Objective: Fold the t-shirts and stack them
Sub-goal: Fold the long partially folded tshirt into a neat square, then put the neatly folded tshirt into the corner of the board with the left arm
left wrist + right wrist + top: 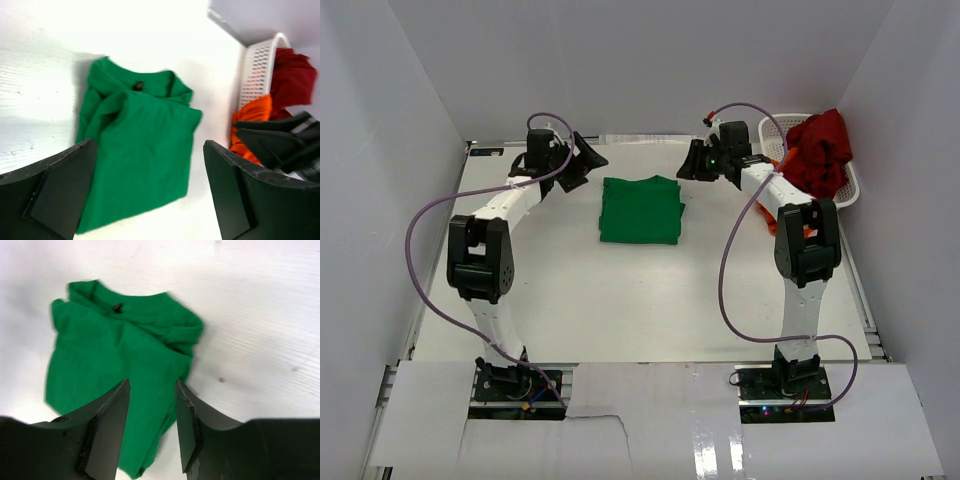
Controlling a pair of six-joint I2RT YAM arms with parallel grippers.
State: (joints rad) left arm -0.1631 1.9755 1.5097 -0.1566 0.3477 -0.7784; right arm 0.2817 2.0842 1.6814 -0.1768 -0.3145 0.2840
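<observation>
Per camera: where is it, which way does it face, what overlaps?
Top external: above and behind the robot, looking down at the table; left arm and right arm whole.
Left wrist: on the left arm, facing rightward across the green t-shirt to the basket; open left gripper frames it.
Right wrist: on the right arm, facing down at the green t-shirt; partly open right gripper at bottom.
Shared: all see the green t-shirt; top and left wrist share the basket.

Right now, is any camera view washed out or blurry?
Left wrist: the table is blown out white beyond the green shirt, with a shadow at its left. Right wrist: the shirt's edges are softly blurred. Top external: even and sharp, slight glare on the near panel.
</observation>
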